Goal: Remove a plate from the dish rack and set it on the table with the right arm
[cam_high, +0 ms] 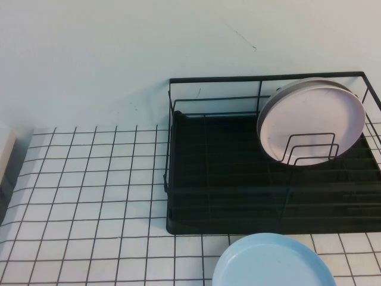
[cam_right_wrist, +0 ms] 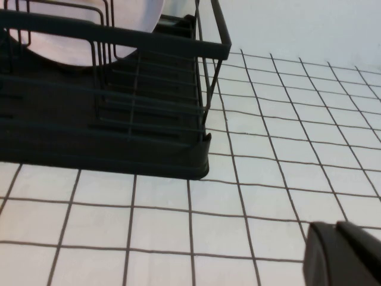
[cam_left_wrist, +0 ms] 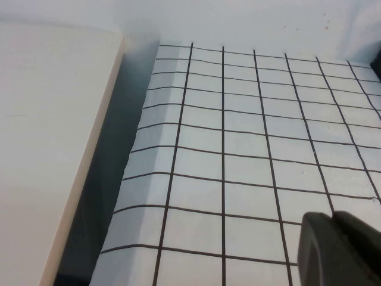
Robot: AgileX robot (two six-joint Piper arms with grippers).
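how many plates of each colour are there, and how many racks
pale pink plate: 1, upright in the rack
grey-white plate: 1, standing just behind the pink one
light blue plate: 1, flat on the table
black dish rack: 1
total: 4
The left tool and right tool each show only at a wrist view's edge, over the table.

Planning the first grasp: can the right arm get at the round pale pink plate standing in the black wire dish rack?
Probably yes. The pink plate stands upright in the dish rack with its top rim exposed; the right gripper sits low over the table beside the rack. The left gripper is parked elsewhere.
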